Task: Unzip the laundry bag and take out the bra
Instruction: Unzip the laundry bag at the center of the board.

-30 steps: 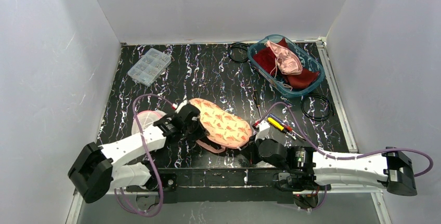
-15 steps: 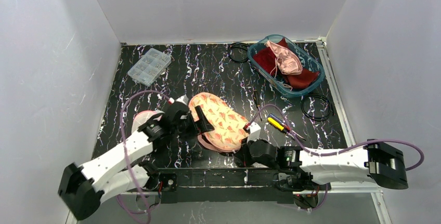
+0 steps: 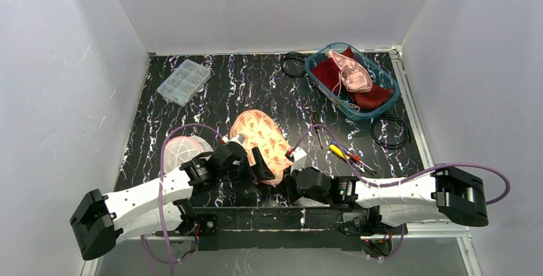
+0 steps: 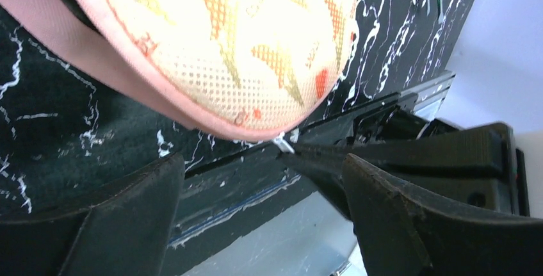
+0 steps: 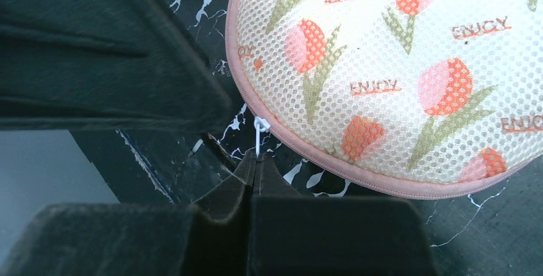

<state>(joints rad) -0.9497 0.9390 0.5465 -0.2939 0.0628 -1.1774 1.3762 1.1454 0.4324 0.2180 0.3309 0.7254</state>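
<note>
Parts box [image 3: 184,81]: counter's [image 3: 256,87] 11 o'clock corner.
Left claw [image 4: 259,180]: jaws apart, at bag's 8 o'clock.
Laundry bag [image 3: 259,136]: counter's 6 o'clock edge.
Right claw [image 5: 256,161]: clamped on zipper pull [image 5: 259,132].
Screwdrivers [image 3: 346,154]: bag's 3 o'clock.
Basket [image 3: 360,114]: 1 o'clock, holding clothes [image 3: 349,74].

Domed cream mesh laundry bag [image 3: 257,136], printed with orange tulips and edged in pink trim, lay at lower centre of the top view; its small white zipper pull [image 5: 259,127] projected from the near rim.
</note>
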